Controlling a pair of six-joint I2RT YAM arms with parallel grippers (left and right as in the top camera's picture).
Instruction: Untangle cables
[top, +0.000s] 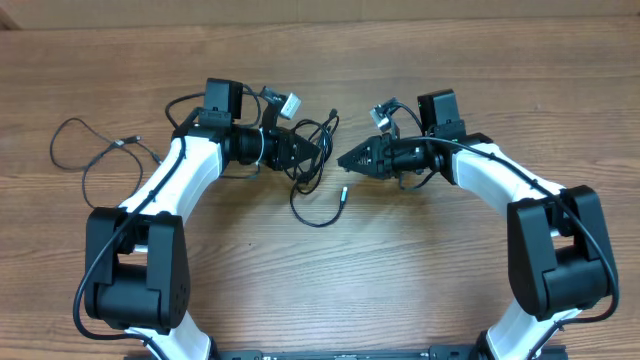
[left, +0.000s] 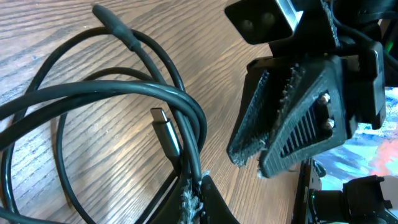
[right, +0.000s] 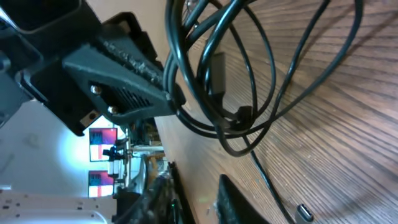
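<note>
Overhead: tangled cables (top: 303, 183) hang over the desk (top: 400, 260) just above frame centre, between the two arms. One strand trails down and curls back up to a small plug (top: 342, 195) right of the knot.

Left pincer (top: 317, 150) points right, pressed together and pinching the cables at the knot's left edge. Left wrist view: fingertips (left: 196, 198) at bottom centre, cord (left: 186, 106) running into them. A flat silver plug (left: 165, 127) lies just left of the grip, inside the loops.

Right pincer (top: 347, 162) points left, tip just beside the knot. Left wrist view shows it at centre right (left: 254, 160), fingers only narrowly parted, nothing between them. Right wrist view: own fingers (right: 196, 198) along the bottom edge with bare desk between; the left pincer (right: 174, 96) at upper left grips the looped cords (right: 249, 118).

A separate loose cable (top: 122, 141) lies at left of the overhead frame, well apart from the knot
</note>
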